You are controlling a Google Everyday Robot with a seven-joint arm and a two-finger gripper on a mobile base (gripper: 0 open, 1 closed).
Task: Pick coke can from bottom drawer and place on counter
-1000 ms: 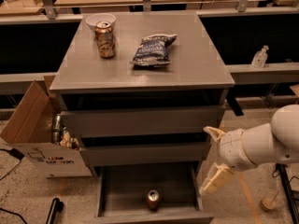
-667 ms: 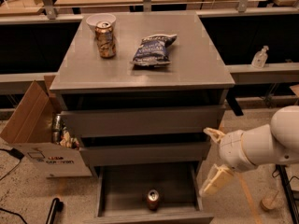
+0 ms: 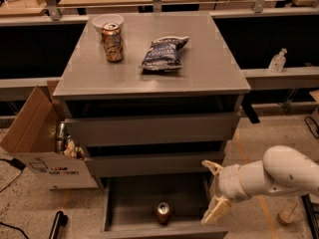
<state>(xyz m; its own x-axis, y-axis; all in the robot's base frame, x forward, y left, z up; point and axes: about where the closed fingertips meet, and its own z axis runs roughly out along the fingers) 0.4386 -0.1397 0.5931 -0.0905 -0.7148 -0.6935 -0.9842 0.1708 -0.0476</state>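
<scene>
Beside bottom drawer (image 3: pixel 133 203) — gripper (image 3: pixel 213 189), 2 fingers (image 3: pixel 217 213) spread

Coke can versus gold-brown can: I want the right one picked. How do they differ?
The coke can is red; the gold-brown can is patterned gold. The coke can stands in the open bottom drawer; the gold-brown can stands on the counter. The gripper, fingers open, is beside the coke can's drawer, far from the gold-brown can. Both stand upright.

text: some legible | chip bag (image 3: pixel 163 53): print reads "VINEGAR" | cardboard box (image 3: pixel 55 171): print reads "corovan" | gripper (image 3: pixel 208 190): fingers spread, bottom drawer (image 3: pixel 129 198) right front corner
</scene>
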